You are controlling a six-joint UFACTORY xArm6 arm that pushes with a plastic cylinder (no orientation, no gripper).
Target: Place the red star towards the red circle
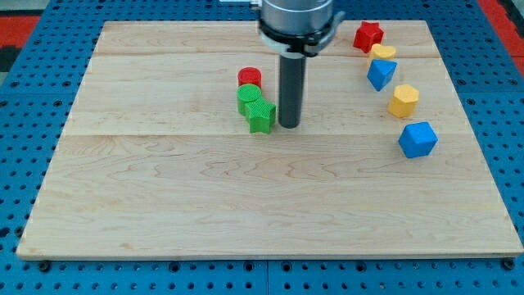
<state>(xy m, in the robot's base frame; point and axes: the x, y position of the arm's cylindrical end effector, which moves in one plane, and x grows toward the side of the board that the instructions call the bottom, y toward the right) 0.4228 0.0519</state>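
The red star (pixel 368 35) lies near the view's top right of the wooden board. The red circle (pixel 250 78) is a short cylinder left of the board's top middle, touching a green round block (pixel 248 97) just below it. A green star (pixel 261 116) sits right below that. My tip (pixel 289 124) rests on the board just right of the green star, close to it, and far left of the red star.
A yellow block (pixel 382 52), a blue block (pixel 381 73), a yellow hexagon (pixel 403 100) and a blue cube (pixel 418 138) form a curved line below the red star. The wooden board (pixel 164 205) lies on a blue pegboard.
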